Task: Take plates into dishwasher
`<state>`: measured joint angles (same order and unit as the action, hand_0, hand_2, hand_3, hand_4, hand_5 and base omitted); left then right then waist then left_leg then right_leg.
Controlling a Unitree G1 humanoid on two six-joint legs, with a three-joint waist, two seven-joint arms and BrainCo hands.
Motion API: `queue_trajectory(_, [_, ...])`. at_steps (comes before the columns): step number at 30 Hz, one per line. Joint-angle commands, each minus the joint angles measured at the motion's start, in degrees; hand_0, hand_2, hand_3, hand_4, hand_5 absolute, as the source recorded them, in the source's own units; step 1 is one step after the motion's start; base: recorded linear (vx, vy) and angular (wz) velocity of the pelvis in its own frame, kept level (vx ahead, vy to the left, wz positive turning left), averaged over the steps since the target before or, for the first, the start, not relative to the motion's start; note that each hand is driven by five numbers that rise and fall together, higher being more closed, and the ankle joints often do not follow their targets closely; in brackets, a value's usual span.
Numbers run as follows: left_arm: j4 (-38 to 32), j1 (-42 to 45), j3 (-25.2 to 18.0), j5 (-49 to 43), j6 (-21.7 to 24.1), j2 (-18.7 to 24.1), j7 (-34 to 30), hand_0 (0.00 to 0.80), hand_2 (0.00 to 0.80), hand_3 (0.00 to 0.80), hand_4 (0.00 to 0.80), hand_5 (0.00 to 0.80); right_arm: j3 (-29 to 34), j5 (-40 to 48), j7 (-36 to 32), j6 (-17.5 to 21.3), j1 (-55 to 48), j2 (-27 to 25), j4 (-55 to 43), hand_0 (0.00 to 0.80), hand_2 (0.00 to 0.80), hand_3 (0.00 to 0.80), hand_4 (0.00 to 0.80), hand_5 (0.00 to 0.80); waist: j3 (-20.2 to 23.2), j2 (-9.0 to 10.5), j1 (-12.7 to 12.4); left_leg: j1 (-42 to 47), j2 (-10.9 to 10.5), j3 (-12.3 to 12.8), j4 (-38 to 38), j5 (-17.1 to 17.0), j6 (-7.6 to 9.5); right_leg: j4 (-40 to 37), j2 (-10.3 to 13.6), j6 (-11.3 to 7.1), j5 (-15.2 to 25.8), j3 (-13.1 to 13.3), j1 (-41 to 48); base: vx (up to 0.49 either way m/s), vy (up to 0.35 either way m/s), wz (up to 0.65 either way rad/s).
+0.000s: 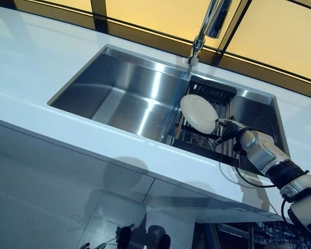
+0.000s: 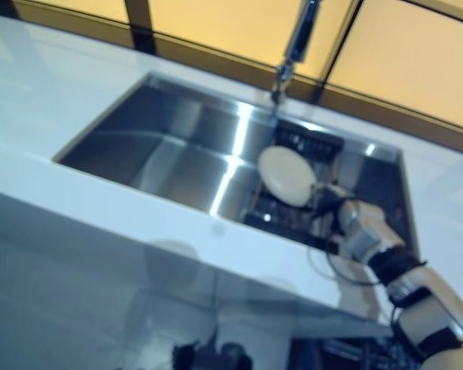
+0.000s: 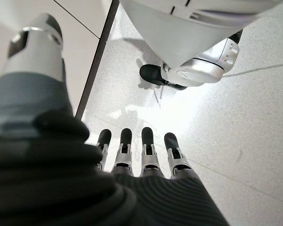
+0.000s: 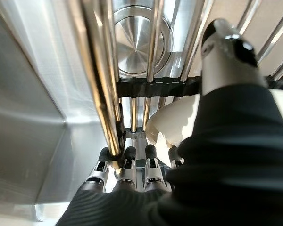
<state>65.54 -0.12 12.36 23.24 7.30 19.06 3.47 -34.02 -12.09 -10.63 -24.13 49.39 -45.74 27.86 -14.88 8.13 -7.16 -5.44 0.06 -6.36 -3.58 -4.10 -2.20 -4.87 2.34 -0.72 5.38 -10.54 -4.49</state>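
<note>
The white counter (image 1: 36, 78) carries a deep steel sink (image 1: 124, 98), with a tap (image 1: 205, 31) over its back edge. A wire rack (image 1: 207, 132) sits across the right end of the sink, and a white plate (image 1: 198, 113) stands in it, tilted on edge. The dishwasher basket (image 1: 259, 233) shows at the bottom edge of the head view, below the counter's front.

The right hand (image 1: 229, 130) is at the plate's lower right edge. In its wrist view the fingers (image 4: 127, 162) lie among the rack bars beside the pale rim; whether they grip the plate, I cannot tell.

The step looks like taking the plate out. A firm pinch on the rim comes first, then a lift straight up along the rack slots so that the bars do not catch it.

The left hand (image 3: 141, 160) hangs over the floor (image 3: 245, 132), fingers straight, holding nothing.
</note>
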Motion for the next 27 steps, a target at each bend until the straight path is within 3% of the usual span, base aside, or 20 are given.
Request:
queue_trajectory(1, [0.84, -1.73, 2.06, -0.87, 1.26, -0.84, 1.00, 0.000, 0.000, 0.000, 0.000, 0.000, 2.12, 1.01, 2.89, -3.67, 1.29, -1.72, 1.92, 0.000, 0.000, 0.000, 0.000, 0.000, 0.35, 0.07, 0.31, 0.60, 0.00, 2.38, -1.42, 0.53, 0.36, -0.13, 2.44, -5.02, 0.68, 0.59, 1.41, 0.000, 0.000, 0.00])
queue_trajectory(9, [1.22, -1.48, 2.05, -1.01, 1.08, -1.30, 1.75, 0.000, 0.000, 0.000, 0.000, 0.000, 4.21, 1.58, 8.41, -5.63, -1.16, 0.31, 0.54, 0.000, 0.000, 0.000, 0.000, 0.000, 0.94, -0.20, 0.54, 1.17, 0.03, 2.63, -1.42, 0.82, 0.53, -0.13, 2.42, -5.11, 0.70, 1.02, 1.72, 0.007, -0.001, -0.01])
queue_trajectory(16, [1.50, -1.24, 2.74, -0.96, 1.24, -1.98, 2.37, 0.000, 0.000, 0.000, 0.000, 0.000, 6.81, 6.18, 18.40, -6.74, -3.58, 3.99, -0.38, 0.000, 0.000, 0.000, 0.000, 0.000, 1.00, -0.92, 0.51, 1.27, -0.11, 2.63, -1.42, 0.94, 0.67, -0.13, 2.38, -5.07, 0.71, 1.32, 1.74, 0.000, 0.000, 0.00])
queue_trajectory(27, [2.25, -1.20, 3.75, -1.14, 1.27, -3.19, 2.96, 0.000, 0.000, 0.000, 0.000, 0.000, 8.57, 13.87, 28.99, -5.53, -5.89, 8.86, -0.45, 0.000, 0.000, 0.000, 0.000, 0.000, 1.48, -2.25, 0.32, 1.14, -0.44, 2.35, -1.42, 0.86, 0.79, -0.13, 2.64, -4.82, 0.53, 1.20, 1.78, -0.003, 0.001, 0.00])
